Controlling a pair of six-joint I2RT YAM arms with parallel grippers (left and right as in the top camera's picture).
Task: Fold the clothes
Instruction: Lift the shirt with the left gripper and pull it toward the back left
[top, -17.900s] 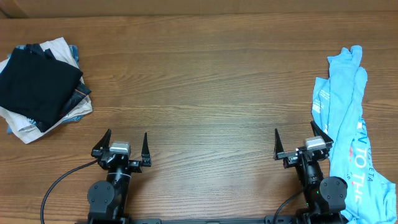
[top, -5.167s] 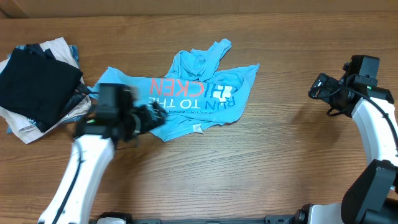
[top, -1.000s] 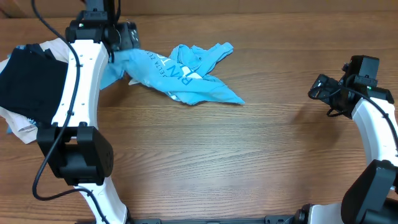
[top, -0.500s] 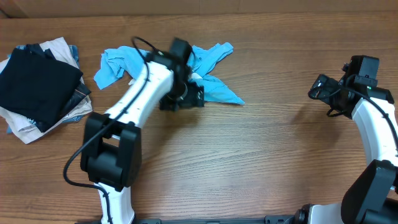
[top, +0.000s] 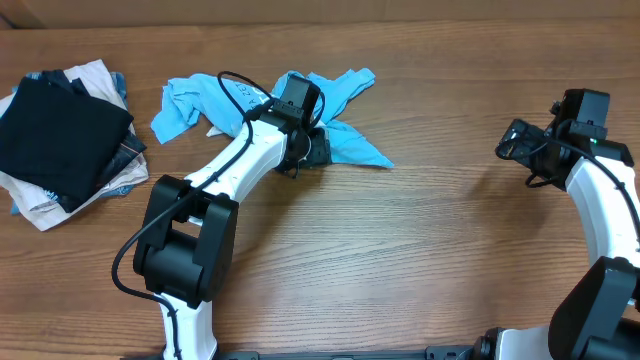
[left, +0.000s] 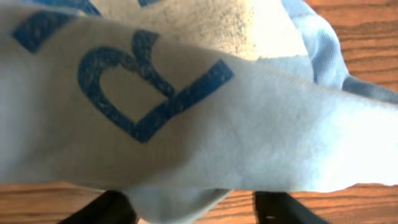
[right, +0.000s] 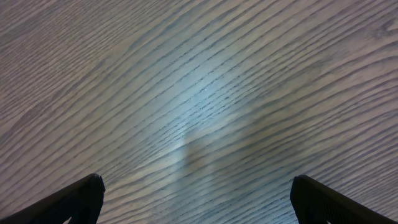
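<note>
I see the sky-blue T-shirt (top: 190, 100) crumpled on the far side of the table (top: 400, 260), left of centre, with one pointed flap reaching right. In the left wrist view its pale cloth, printed with a blue letter, fills most of the picture. The left fingers (left: 102, 210) sit over its near right part, parted, and a fold hangs between them unpinched. The right fingers (right: 78, 199) hover spread wide above bare wood near the right edge, well apart from the shirt. A stack of folded garments (top: 60, 130), black on top, lies at the far left.
</note>
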